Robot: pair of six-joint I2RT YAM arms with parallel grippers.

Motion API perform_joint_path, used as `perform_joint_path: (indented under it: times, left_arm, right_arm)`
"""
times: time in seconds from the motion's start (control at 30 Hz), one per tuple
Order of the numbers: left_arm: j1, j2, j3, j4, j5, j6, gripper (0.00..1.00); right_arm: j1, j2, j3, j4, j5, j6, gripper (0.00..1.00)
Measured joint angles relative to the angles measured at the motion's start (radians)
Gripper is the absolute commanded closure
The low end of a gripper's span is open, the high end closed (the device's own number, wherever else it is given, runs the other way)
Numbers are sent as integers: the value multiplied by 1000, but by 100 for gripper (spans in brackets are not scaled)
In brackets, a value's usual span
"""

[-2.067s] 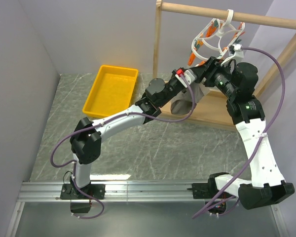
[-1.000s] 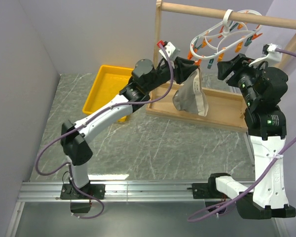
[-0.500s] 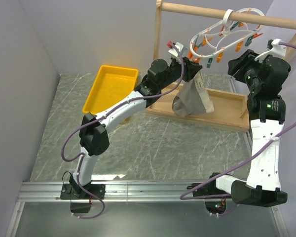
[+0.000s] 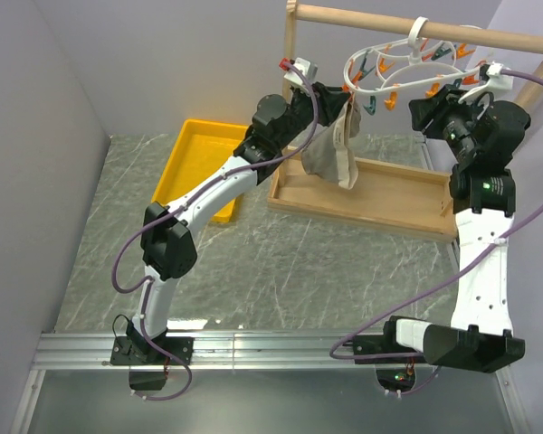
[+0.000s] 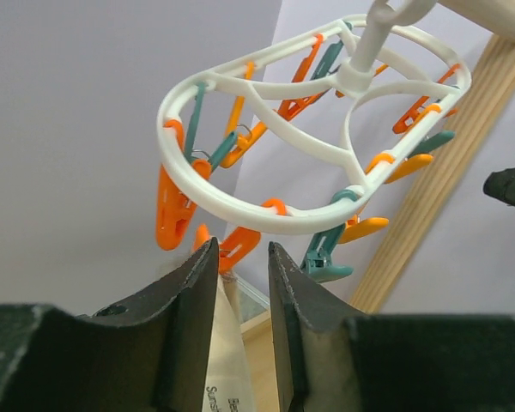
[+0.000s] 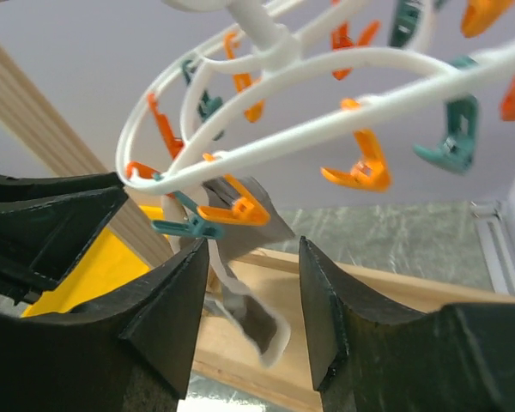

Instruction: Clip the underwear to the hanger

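My left pincer is raised just under the near rim of the hanger, and its jaws are partly open, with a clear gap between them. In the left wrist view the beige waistband, with its small printed label, shows through the gap beyond my fingers. From there the grey fabric hangs free above the wooden base of the rack.

The white oval hanger hooks over the wooden rail and tilts a little. An orange clothespin dangles from its rim just above my left fingertips, and a teal clothespin hangs just beside it.

My right pincer hovers near the other side of the hanger. Its jaws stand wide apart and hold nothing. Through that gap, in the right wrist view, I see the underwear drooping below another orange clothespin. This pin overlaps the grey fabric, and I cannot tell from here whether it grips the cloth or only hangs in front of it.

A yellow tray sits on the marbled counter, to the left of the rack.
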Motion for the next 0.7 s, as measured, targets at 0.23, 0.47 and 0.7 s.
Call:
perform_joint_path:
  times: [0.23, 0.47, 0.7]
  left_arm:
    - [23, 2, 2, 0, 5, -1, 64]
    - [31, 2, 2, 1, 10, 0, 64]
    - [32, 2, 2, 1, 19, 0, 64]
  right_arm:
    - [0, 97, 5, 108, -109, 2, 52]
    - [13, 184, 12, 140, -164, 2, 52]
    - [39, 199, 18, 169, -179, 0, 53]
